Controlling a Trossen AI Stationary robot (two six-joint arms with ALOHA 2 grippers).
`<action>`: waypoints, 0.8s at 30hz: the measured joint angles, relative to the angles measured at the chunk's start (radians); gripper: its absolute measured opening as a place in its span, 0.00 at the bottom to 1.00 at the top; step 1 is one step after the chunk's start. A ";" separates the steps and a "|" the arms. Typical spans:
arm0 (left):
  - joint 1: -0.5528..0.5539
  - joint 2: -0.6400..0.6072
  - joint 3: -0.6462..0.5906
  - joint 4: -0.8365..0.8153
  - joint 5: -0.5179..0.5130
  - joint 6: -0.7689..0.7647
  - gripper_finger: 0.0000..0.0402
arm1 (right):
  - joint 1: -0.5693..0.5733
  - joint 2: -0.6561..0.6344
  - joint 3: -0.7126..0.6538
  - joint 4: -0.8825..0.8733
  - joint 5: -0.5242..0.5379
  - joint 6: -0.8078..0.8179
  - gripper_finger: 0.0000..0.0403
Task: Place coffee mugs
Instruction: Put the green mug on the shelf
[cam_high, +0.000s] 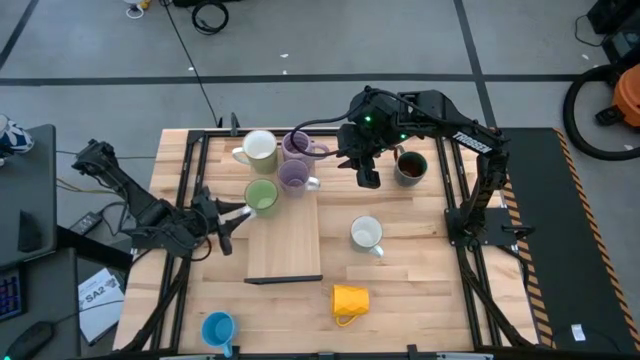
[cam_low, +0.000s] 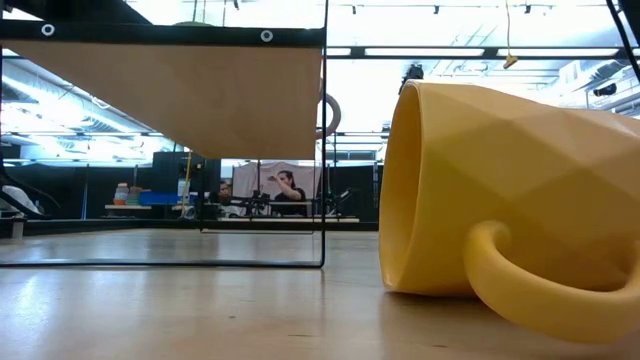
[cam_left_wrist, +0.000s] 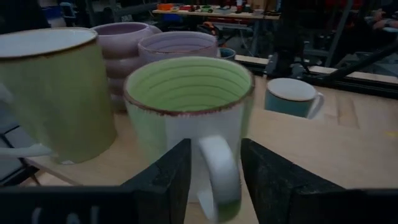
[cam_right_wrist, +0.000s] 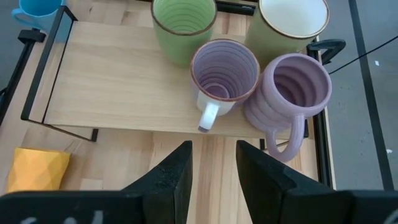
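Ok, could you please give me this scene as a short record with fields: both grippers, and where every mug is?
left gripper: at the handle of the green mug
right gripper: open, empty, between the purple mugs and the dark mug
grouped mugs: cream mug, two purple, green; upright, at one end of the board
single mugs: white mug and dark, upright on the table; yellow mug on its side; blue mug at the table edge
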 joint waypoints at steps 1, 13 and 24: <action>0.009 0.000 0.000 0.000 0.000 0.004 0.38 | 0.000 0.000 0.000 0.000 0.000 0.000 0.32; 0.099 0.000 0.000 -0.008 0.000 0.008 0.39 | 0.000 0.000 0.000 0.000 0.000 0.000 0.32; 0.098 -0.022 0.081 0.018 0.016 0.207 0.39 | 0.000 0.000 0.000 -0.002 0.000 0.000 0.32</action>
